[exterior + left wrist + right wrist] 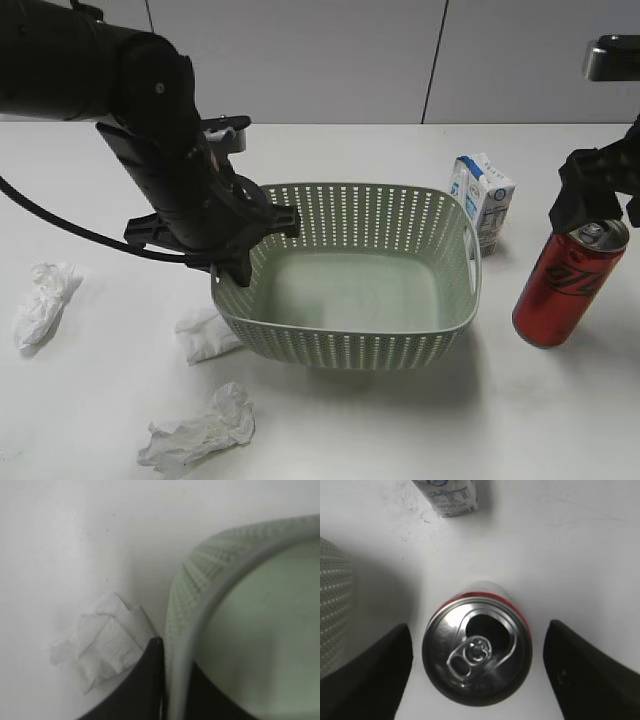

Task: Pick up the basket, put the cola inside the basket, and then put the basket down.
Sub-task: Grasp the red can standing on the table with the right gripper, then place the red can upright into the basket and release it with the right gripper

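The pale green basket (pixel 350 345) sits mid-table, its left side slightly raised. My left gripper (pixel 232 262) is shut on the basket's left rim; in the left wrist view the rim (pixel 186 645) runs between the two dark fingers (pixel 175 680). The red cola can (pixel 565 280) stands upright to the right of the basket. My right gripper (pixel 598 200) is open just above the can; in the right wrist view its fingers (pixel 477 675) flank the can's silver opened top (pixel 476 650) with gaps on both sides.
A white-and-blue carton (pixel 482 200) stands behind the basket's right corner, and shows in the right wrist view (pixel 447 497). Crumpled white tissues lie at the far left (pixel 42 303), by the basket's left wall (pixel 205 335) and at the front (pixel 200 430).
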Robot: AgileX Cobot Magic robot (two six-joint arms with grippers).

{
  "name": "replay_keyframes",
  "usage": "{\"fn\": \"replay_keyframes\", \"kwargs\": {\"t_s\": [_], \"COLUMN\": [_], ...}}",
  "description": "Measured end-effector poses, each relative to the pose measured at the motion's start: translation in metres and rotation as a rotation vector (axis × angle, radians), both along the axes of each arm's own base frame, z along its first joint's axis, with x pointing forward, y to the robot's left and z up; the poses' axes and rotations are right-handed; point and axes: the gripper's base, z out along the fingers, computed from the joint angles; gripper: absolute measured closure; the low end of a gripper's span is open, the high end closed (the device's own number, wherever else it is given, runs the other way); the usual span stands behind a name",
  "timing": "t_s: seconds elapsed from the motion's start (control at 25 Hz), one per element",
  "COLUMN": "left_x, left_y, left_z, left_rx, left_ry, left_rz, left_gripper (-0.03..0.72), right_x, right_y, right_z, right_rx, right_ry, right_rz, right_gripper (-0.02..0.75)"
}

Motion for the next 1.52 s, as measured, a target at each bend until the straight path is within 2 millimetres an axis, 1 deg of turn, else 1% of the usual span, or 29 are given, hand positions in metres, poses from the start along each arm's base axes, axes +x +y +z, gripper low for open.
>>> {"fn": "replay_keyframes", "kwargs": {"t_s": [0.24, 0.36, 0.6, 0.84, 1.0, 1.08, 1.2, 1.36, 1.44, 1.52], "left_x": [0.000, 0.000, 0.001, 0.001, 0.002, 0.004, 0.005, 0.006, 0.007, 0.007], "left_y": [-0.002, -0.003, -0.006, -0.005, 0.005, 0.010, 0.016, 0.018, 0.018, 0.017], "left_z": [0.001, 0.001, 0.002, 0.002, 0.000, -0.001, -0.002, -0.002, -0.002, -0.002], "left_rx": [-0.030, -0.044, -0.078, -0.068, -0.020, 0.012, 0.067, 0.088, 0.084, 0.080], "left_ry": [0.009, 0.011, 0.009, 0.004, 0.051, 0.054, 0.042, 0.027, 0.021, 0.016], "left_rz": [0.021, 0.031, 0.054, 0.053, 0.122, 0.143, 0.127, 0.115, 0.116, 0.118], "left_gripper": [0.690, 0.690, 0.690, 0.690, 0.690, 0.690, 0.690, 0.690, 0.690, 0.690], "right_x": [0.010, 0.013, 0.014, 0.014, 0.015, 0.015, 0.015, 0.013, 0.010, 0.006], "right_y": [0.002, 0.003, 0.003, 0.003, 0.002, 0.001, -0.001, 0.002, 0.009, 0.024], "right_z": [-0.027, -0.034, -0.037, -0.036, -0.035, -0.029, -0.006, 0.040, 0.066, 0.088], "right_rx": [-0.019, -0.024, -0.024, -0.026, -0.040, -0.058, -0.074, -0.079, -0.083, -0.077], "right_ry": [0.090, 0.111, 0.115, 0.114, 0.109, 0.101, 0.070, 0.004, -0.033, -0.064], "right_rz": [0.000, 0.000, -0.001, 0.000, 0.008, 0.018, 0.033, 0.074, 0.106, 0.160], "right_gripper": [0.127, 0.145, 0.239, 0.239, 0.239, 0.239, 0.239, 0.239, 0.239, 0.239]}}
